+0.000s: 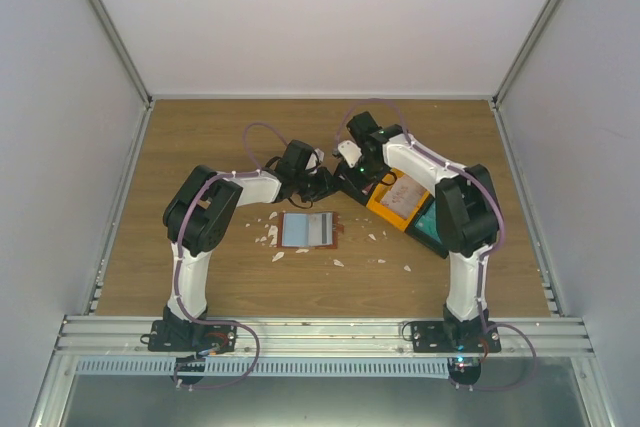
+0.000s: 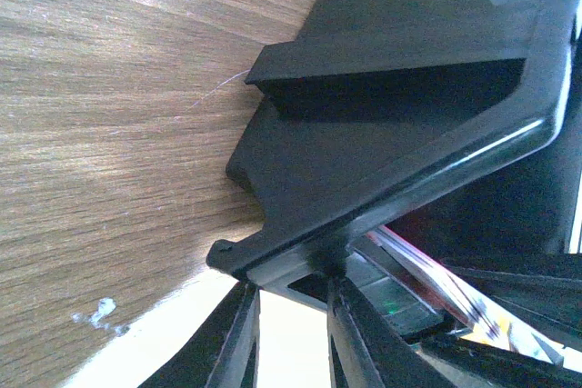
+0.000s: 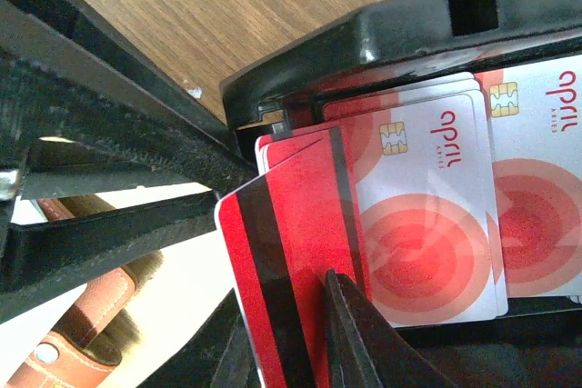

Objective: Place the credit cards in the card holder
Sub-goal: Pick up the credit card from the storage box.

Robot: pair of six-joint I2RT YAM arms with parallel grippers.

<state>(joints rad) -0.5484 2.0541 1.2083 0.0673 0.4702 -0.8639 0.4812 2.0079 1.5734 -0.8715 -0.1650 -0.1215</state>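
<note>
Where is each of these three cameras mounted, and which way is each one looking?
Top external: above and behind the arm bases, looking down at the table; left arm and right arm show, open card holder between them.
Left wrist: on the left wrist, looking along the left gripper at a black bin rim.
Right wrist: on the right wrist, looking past the right gripper at stacked red-and-white cards.
Shared: top and right wrist views both show the card holder.

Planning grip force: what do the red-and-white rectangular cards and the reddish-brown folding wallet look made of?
Red-and-white rectangular cards: likely smooth plastic, thin with printed faces, gold chip, dark stripe. Reddish-brown folding wallet: probably leather or imitation, matte with a soft strap and round snap.
</note>
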